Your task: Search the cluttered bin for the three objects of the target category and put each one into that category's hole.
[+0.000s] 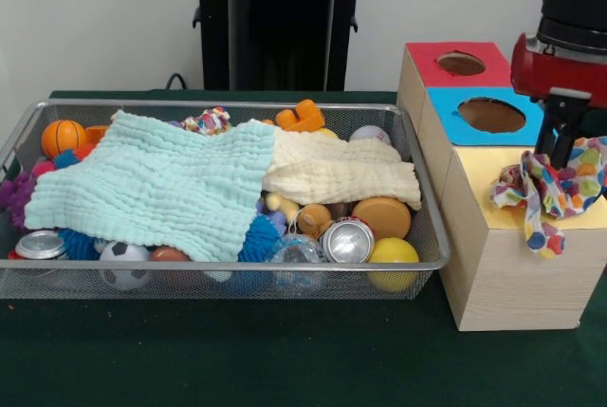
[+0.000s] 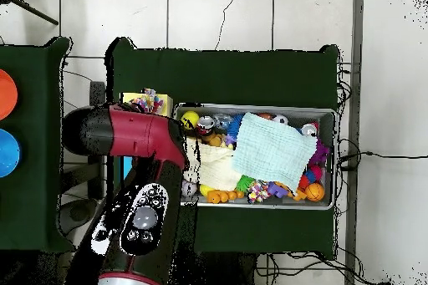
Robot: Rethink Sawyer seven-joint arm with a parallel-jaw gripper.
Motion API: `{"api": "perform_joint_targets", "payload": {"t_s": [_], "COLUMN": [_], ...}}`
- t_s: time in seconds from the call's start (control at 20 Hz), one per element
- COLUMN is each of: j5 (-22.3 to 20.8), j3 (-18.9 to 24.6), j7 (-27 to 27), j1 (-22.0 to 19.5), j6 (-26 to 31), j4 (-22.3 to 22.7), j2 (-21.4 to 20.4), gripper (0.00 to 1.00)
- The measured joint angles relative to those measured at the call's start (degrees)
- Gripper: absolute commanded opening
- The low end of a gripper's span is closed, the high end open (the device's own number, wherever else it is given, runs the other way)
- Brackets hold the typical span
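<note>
I have the spotted cloth hanging from the pincer over the yellow top of the wooden box, the nearest of its three sections, with the blue hole and the red hole lined up behind it. The yellow section's own hole I cannot see from the front; the cloth and the arm cover that spot. In the overhead view the cloth shows as a bright bunch just past the arm's red housing.

It is a light, limp piece of fabric. I judge it will not slip so much as drape and snag, and its loose lower corner already trails down over the box's front edge. Hold it by a gathered fold near the middle, as it is held now; a grip at a corner would let the rest drag.

The pincer is closed on the cloth's upper folds, the dark fingers narrow and nearly lost in the fabric.

A similar knotted spotted cloth lies at the far rim of the wire bin, beside the pale blue towel.
</note>
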Motion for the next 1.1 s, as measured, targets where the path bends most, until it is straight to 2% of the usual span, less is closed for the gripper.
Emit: {"api": "perform_joint_targets", "payload": {"t_s": [0.75,1.1], "j5": [-0.01,-0.01], "j3": [-0.02,-0.02], "j7": [0.0,0.0], "j1": [0.38,0.39], "j6": [0.3,0.3], "j4": [1.96,1.97], "j2": [-3.71,-4.08], "gripper": [0.0,0.0]}}
